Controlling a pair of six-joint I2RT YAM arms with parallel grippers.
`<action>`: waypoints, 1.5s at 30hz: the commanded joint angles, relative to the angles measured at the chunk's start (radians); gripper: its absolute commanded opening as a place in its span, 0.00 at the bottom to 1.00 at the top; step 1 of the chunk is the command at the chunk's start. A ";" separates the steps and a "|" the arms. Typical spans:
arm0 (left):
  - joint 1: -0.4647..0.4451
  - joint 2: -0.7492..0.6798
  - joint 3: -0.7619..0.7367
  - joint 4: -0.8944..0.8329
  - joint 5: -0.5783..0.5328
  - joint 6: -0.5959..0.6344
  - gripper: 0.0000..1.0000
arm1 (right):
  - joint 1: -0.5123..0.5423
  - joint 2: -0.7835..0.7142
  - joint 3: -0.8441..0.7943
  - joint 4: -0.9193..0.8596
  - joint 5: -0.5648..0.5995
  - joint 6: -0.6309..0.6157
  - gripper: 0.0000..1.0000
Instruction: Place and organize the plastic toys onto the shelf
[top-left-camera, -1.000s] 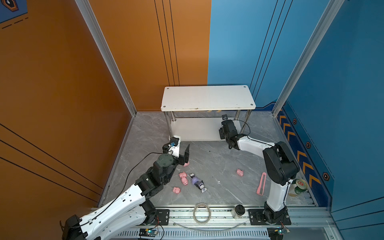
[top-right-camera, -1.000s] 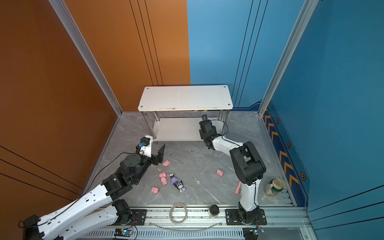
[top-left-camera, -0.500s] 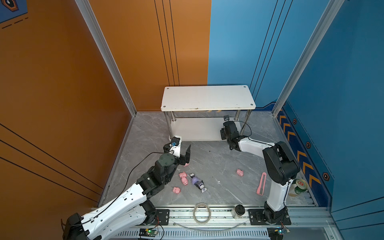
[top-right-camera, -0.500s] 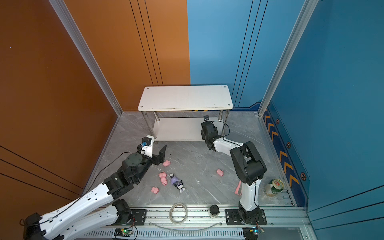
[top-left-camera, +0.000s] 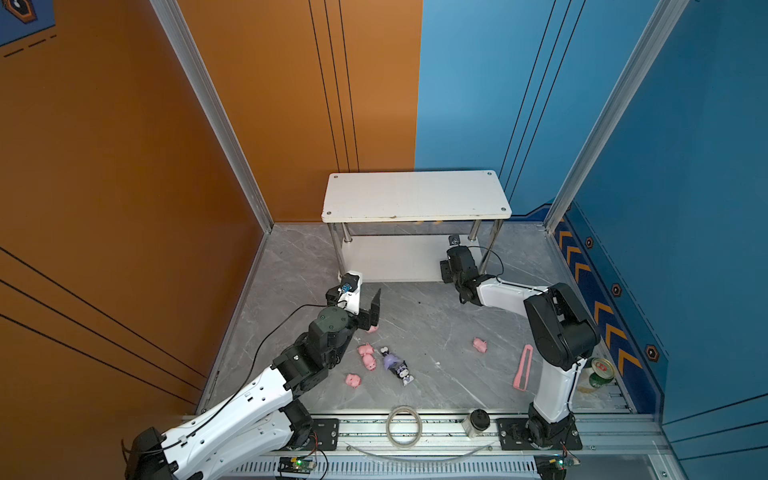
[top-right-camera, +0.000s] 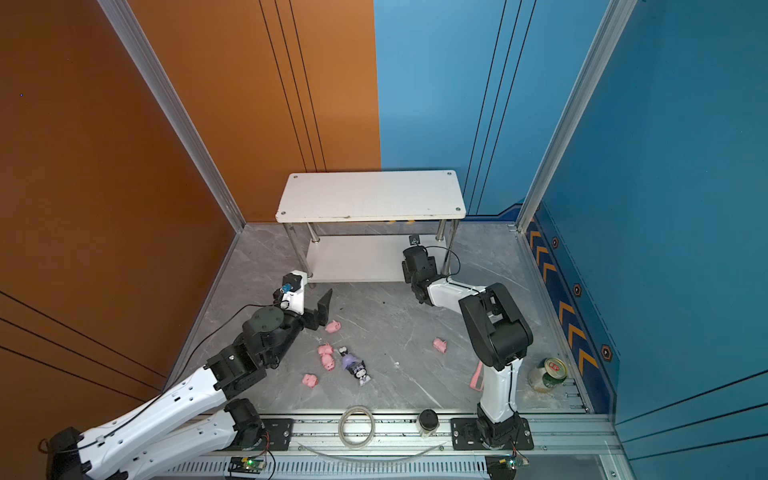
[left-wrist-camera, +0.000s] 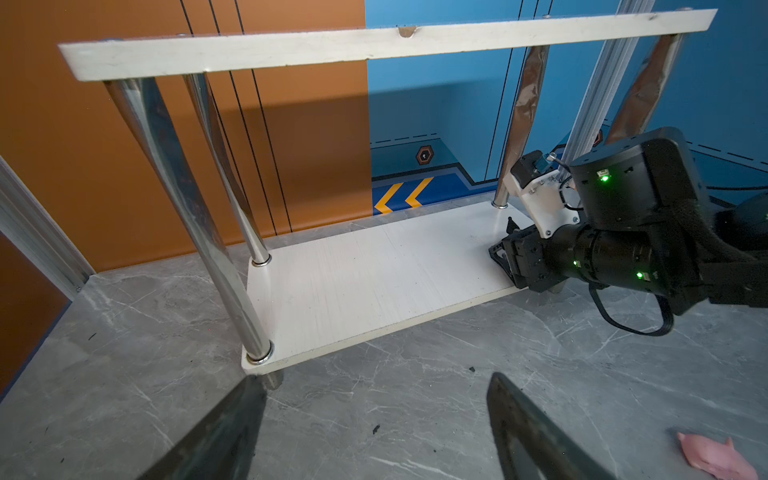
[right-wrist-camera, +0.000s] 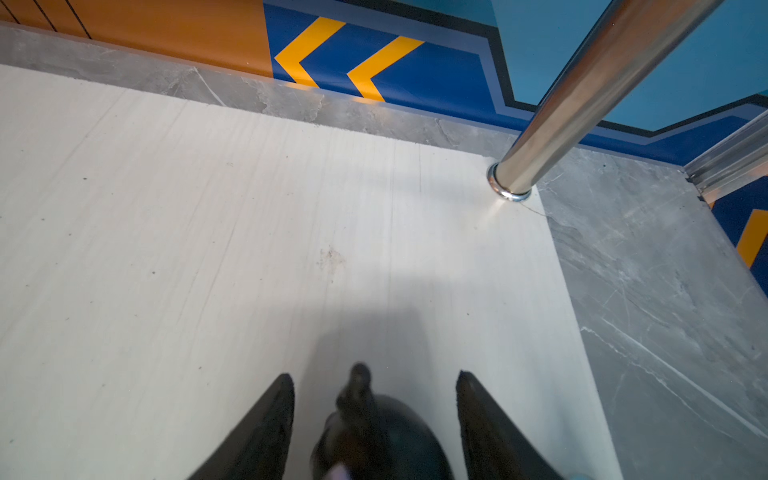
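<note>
The white two-tier shelf (top-left-camera: 415, 195) (top-right-camera: 370, 195) stands at the back. My right gripper (right-wrist-camera: 374, 376) (top-left-camera: 451, 266) is low over the right end of its lower board (right-wrist-camera: 208, 208). It is open, and a black-eared figure (right-wrist-camera: 374, 436) sits between the jaws with a gap on each side. My left gripper (left-wrist-camera: 374, 380) (top-left-camera: 361, 307) is open and empty over the floor, in front of the shelf's left front leg. One pig (left-wrist-camera: 715, 459) (top-left-camera: 372, 329) lies beside it. Several more pigs (top-left-camera: 365, 349) (top-left-camera: 353, 379) (top-left-camera: 480, 345) and a black-and-purple figure (top-left-camera: 397, 365) lie on the floor.
A flat pink strip (top-left-camera: 523, 368) lies by the right arm's base, and a green can (top-left-camera: 600, 372) stands at the right wall. On the front rail are a tape ring (top-left-camera: 404, 426) and a small black-lidded jar (top-left-camera: 477, 419). Walls close in the floor on three sides.
My right gripper's jaws have opened off the black-eared figure on the lower board. The left gripper has not moved and stays open.
</note>
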 joint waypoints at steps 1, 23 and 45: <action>0.010 -0.014 0.011 0.001 0.015 -0.004 0.85 | 0.004 -0.023 -0.017 -0.011 -0.007 0.014 0.69; 0.012 -0.029 0.019 -0.025 0.043 -0.008 0.89 | -0.086 -0.044 0.033 -0.081 -0.359 0.094 0.45; 0.042 -0.075 -0.009 -0.021 0.267 -0.050 0.92 | -0.083 -0.373 -0.178 -0.087 -0.790 0.247 0.10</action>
